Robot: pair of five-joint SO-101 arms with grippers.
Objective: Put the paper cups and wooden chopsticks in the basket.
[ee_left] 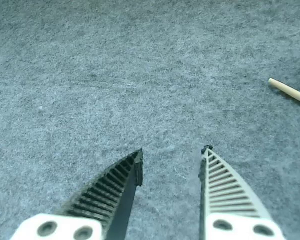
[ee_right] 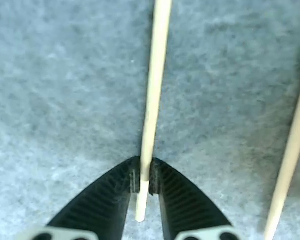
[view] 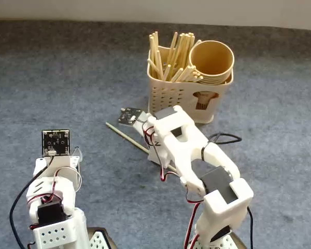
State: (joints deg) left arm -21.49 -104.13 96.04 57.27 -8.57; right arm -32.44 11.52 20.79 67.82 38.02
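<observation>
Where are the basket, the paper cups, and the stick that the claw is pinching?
basket (view: 171, 98), high view, on its perforated front wall.
paper cups (view: 211, 61), high view, inside the top cup of the stack.
chopstick (ee_right: 153, 95), right wrist view, midway along its shaft.

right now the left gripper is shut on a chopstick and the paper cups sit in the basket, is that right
Not quite: the side is wrong. It is the right gripper that is shut on a chopstick, as the right wrist view shows. The left gripper is open over bare carpet. The paper cups do sit in the basket.
</observation>
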